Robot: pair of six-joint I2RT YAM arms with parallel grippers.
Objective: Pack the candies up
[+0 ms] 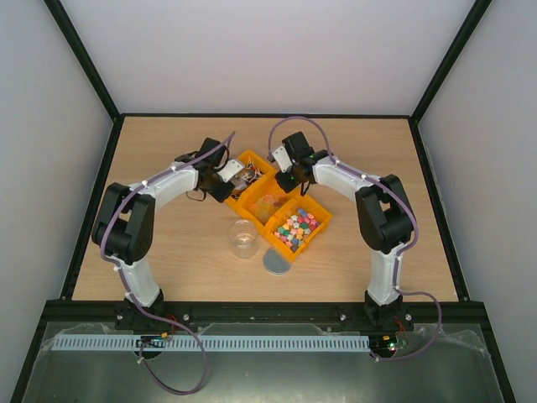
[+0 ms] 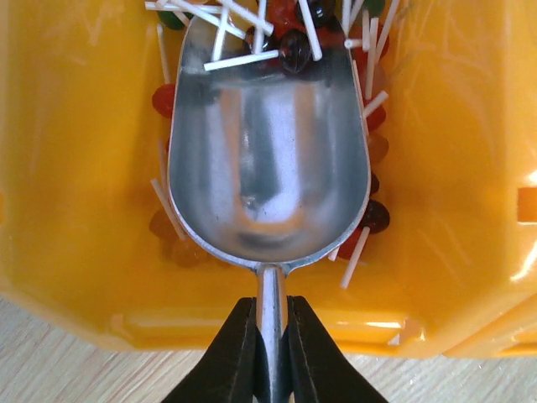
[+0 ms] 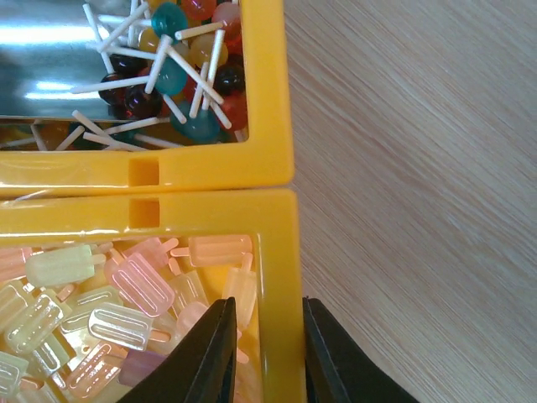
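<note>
left tool (image 2: 270, 340) clamped on scoop (image 2: 268, 168); right tool (image 3: 267, 340) astride bin wall (image 3: 281, 252), grip unclear. Drive scoop forward under candies (image 2: 295, 49).

No legible text, labels, brands, numbers or signs in any of the three views.

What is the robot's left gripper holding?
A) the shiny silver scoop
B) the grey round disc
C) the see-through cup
A: the left gripper is pinched shut on the handle of the silver scoop, whose bowl lies among the lollipops in a yellow bin.
</note>
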